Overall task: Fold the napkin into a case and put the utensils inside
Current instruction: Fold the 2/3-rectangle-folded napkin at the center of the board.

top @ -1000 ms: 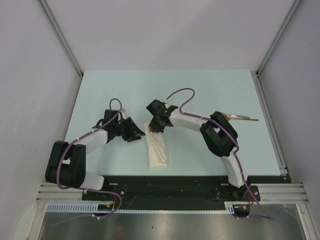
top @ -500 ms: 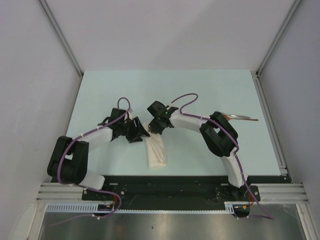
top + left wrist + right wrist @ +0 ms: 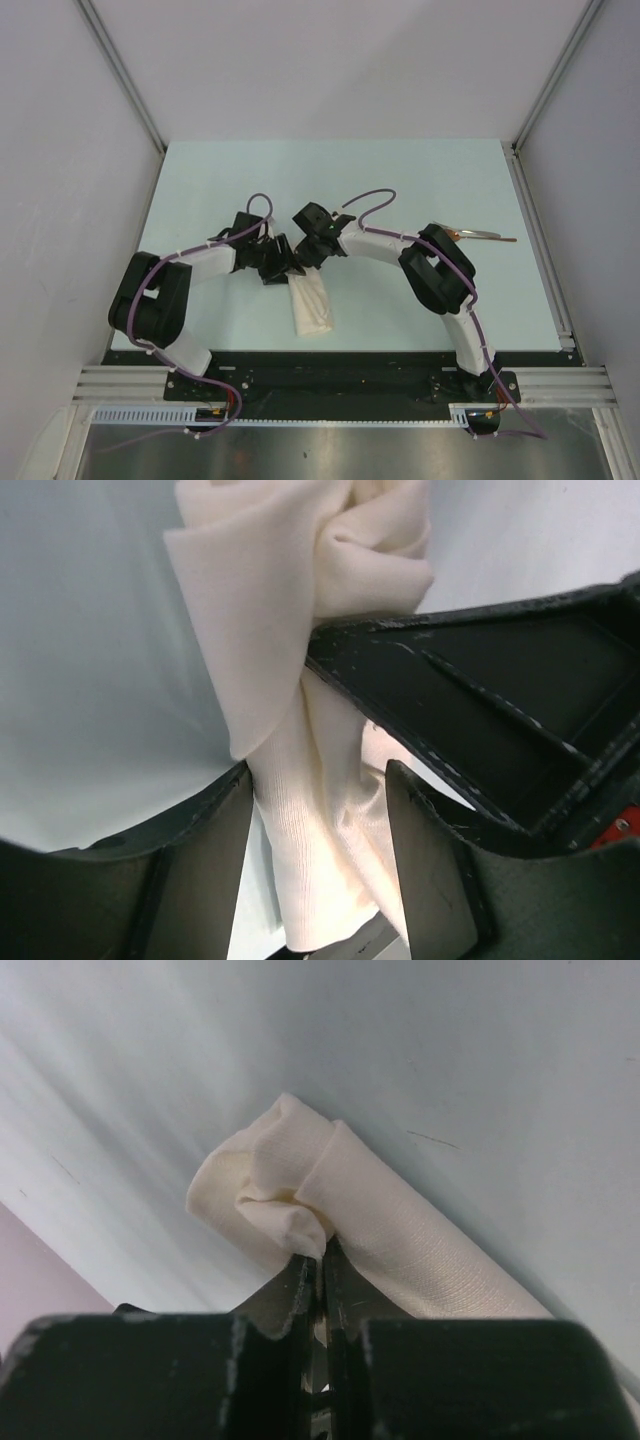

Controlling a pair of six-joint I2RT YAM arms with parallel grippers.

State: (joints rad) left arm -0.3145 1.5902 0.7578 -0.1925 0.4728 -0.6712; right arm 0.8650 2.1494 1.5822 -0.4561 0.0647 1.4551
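napkin (image 3: 290, 630) matt ribbed cloth, tbl (image 3: 420, 180) smooth matt

The left arm (image 3: 200, 262) and the right arm (image 3: 375, 240) are built the same: a white rounded link just behind the pincer, then bulky black joint housings farther back. A thin purple cable (image 3: 372, 191) loops out behind each pincer, fixed with small white ties. The left pincer (image 3: 320, 780) and right pincer (image 3: 315, 1260) have flat black fingers (image 3: 200, 870) with pale scuffs on the edges.

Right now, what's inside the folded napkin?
Only cloth shows: the napkin is layered shut, its inside hidden by its own folds. The spoon lies outside it, on the table to the right.
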